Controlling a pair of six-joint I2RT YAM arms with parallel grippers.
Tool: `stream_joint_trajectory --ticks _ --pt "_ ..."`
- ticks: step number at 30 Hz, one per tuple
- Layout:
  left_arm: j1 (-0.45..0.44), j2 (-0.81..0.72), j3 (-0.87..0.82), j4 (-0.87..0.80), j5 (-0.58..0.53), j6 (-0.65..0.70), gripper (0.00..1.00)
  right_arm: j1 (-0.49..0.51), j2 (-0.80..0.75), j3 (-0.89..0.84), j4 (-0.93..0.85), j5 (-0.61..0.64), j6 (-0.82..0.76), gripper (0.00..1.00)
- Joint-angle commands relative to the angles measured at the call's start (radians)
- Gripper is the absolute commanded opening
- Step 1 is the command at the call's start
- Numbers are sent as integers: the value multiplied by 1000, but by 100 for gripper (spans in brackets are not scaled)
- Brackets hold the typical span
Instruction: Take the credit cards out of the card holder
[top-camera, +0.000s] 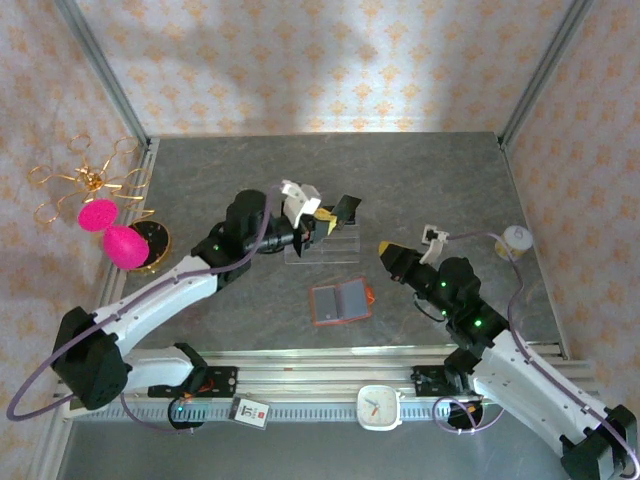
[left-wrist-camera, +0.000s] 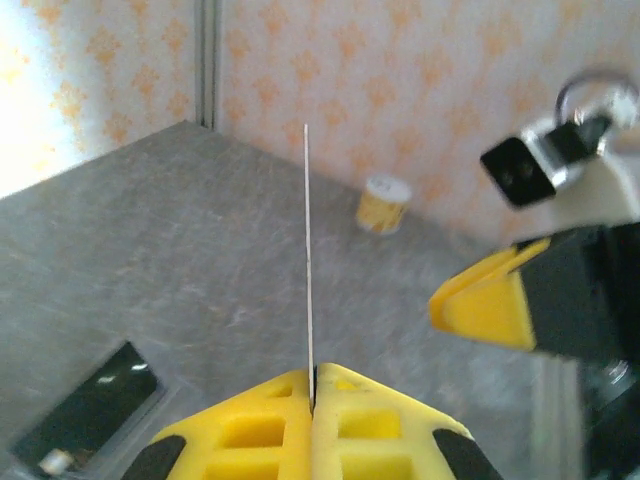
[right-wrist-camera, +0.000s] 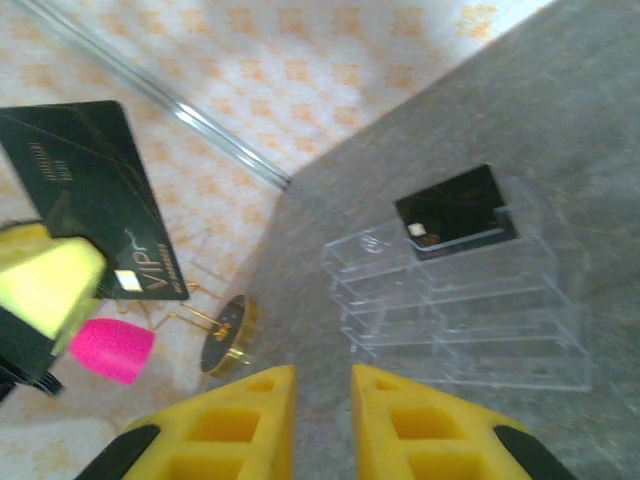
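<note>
open tabletop (top-camera: 420, 170) at the back, clear tray (top-camera: 340, 247) behind card holder (top-camera: 341, 301)

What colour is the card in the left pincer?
Black card with pale lettering, clearest in right wrist view.

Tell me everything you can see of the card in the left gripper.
The card is thin, rigid-looking and black, with pale lettering reading VIP and a small light patch near one corner. The left gripper is shut on one edge, holding it off the table, in the air near the clear tray. Nothing else touches it.
</note>
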Motion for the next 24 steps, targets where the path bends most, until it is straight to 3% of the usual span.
stream_joint_trajectory --ticks 1,8,13,17,24 --pt "38 85 136 -357 33 410 0 -27 -16 -24 -83 -14 -17 19" --pt "90 344 493 -710 17 701 0 -94 -11 -31 -86 -50 -23 18" --pt "114 533 756 -944 39 829 0 -154 30 -23 -86 -88 -33 17" --pt "119 687 930 -1071 10 887 0 -201 79 -14 -77 -122 -38 17" --pt "117 818 1096 -1150 -18 932 0 -265 165 -3 -40 -181 -48 16"
